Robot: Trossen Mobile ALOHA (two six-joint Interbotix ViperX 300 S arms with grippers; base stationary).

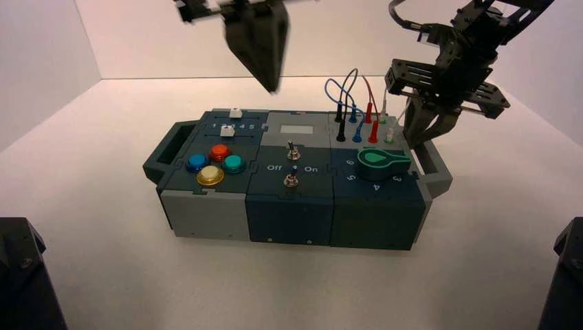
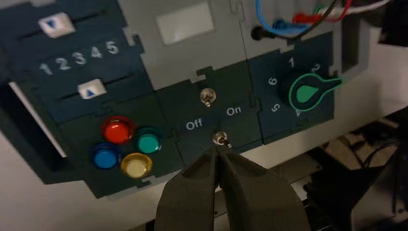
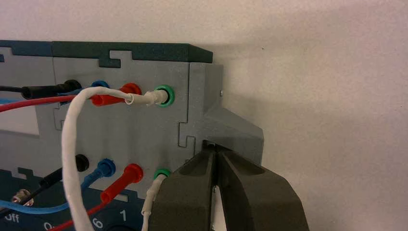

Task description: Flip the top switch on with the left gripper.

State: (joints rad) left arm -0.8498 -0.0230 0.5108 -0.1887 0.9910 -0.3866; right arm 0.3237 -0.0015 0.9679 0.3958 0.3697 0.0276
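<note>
The top switch (image 1: 291,148) is a slim silver toggle on the dark blue middle panel of the box (image 1: 206,213), above the lettering "Off" and "On". It also shows in the left wrist view (image 2: 207,96); I cannot tell which way its lever leans. My left gripper (image 1: 271,86) hangs high above the back of the box, fingers shut into a pointed wedge and empty. In the left wrist view its tip (image 2: 219,148) lines up just short of the lower twin toggle (image 2: 220,139). My right gripper (image 1: 423,134) is shut by the box's right handle (image 3: 231,134).
Left panel: two white sliders (image 1: 228,130) and red, blue, teal and yellow buttons (image 1: 210,176). Right panel: a green knob (image 1: 381,159), and behind it sockets with black, blue, red and white wires (image 1: 354,103). The lower twin toggle (image 1: 291,180) sits in front of the top switch.
</note>
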